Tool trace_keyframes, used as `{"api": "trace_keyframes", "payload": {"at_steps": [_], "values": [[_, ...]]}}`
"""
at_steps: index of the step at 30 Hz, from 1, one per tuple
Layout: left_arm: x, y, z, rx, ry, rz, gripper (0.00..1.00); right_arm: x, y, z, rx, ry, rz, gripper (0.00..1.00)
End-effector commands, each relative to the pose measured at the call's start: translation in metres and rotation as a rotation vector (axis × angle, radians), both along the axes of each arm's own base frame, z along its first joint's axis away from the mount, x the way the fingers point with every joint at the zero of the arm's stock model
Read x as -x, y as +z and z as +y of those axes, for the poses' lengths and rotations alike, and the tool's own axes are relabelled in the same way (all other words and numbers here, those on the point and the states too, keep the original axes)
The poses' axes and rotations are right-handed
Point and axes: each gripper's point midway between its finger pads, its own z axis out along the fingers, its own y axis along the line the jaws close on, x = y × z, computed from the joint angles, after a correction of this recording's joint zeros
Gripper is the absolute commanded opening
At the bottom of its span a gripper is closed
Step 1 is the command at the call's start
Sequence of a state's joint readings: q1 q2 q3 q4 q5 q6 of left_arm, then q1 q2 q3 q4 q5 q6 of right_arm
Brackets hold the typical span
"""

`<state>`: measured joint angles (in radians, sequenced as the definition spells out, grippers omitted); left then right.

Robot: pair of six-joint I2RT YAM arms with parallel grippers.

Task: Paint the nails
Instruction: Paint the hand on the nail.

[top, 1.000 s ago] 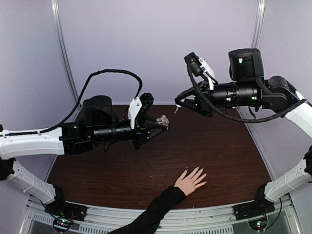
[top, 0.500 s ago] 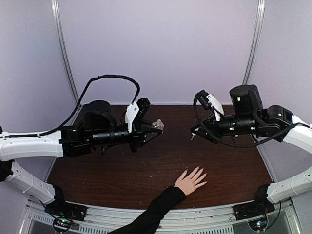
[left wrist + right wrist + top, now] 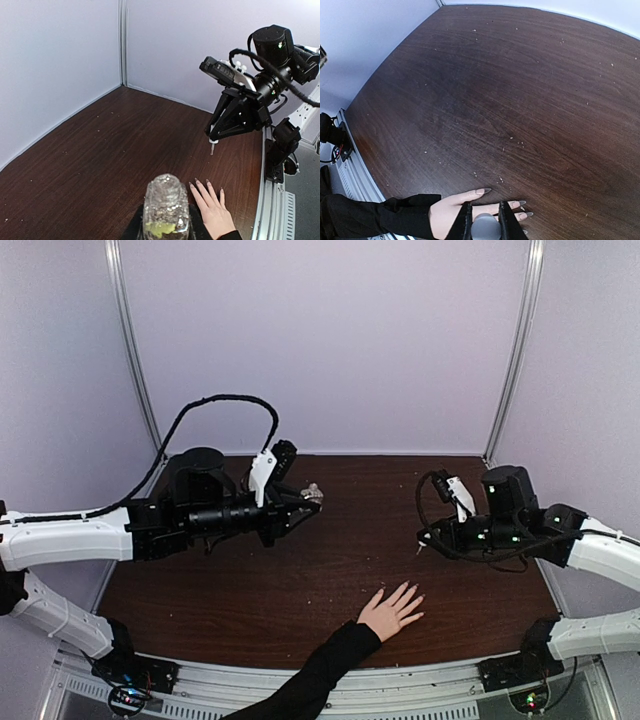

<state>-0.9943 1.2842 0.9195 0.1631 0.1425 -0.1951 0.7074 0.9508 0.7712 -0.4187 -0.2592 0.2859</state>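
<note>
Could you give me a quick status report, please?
Left hand shut on glass bottle. Right hand shut on brush, tip raised near nails. Nothing between them.

Left arm (image 3: pixel 65 540): white shell on lower links, black cylindrical motor sections fwd of that. Thick black cable (image 3: pixel 230 396) runs over it, white cam bracket (image 3: pixel 262 468) at wrist. Right arm (image 3: pixel 610 560): same white/black scheme, small green LEDs (image 3: pixel 492 534) on black joint housings, thin black cable loop (image 3: pixel 422 505) nr wrist, white wrist mount (image 3: pixel 461 495) w/ cam. Right gripper (image 3: pixel 212 136): matte black, tapered triangular frame. Bases (image 3: pixel 130 665) black.
</note>
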Motion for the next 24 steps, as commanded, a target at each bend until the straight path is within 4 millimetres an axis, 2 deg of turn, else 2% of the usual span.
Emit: {"api": "trace_keyframes", "payload": {"at_steps": [1, 9, 14, 24], "values": [[-0.004, 0.009, -0.001, 0.051, -0.008, -0.001, 0.00, -0.004, -0.004, 0.005, -0.076, 0.036, -0.012, 0.00], [-0.019, 0.002, 0.006, 0.048, 0.016, 0.048, 0.00, -0.017, -0.035, 0.008, -0.104, 0.075, 0.006, 0.00], [-0.025, -0.002, 0.007, 0.044, 0.021, 0.074, 0.00, -0.022, -0.050, 0.003, -0.086, 0.078, 0.021, 0.00], [-0.031, -0.010, -0.006, 0.033, -0.004, 0.110, 0.00, -0.005, -0.071, -0.020, -0.103, 0.010, 0.042, 0.00]]}}
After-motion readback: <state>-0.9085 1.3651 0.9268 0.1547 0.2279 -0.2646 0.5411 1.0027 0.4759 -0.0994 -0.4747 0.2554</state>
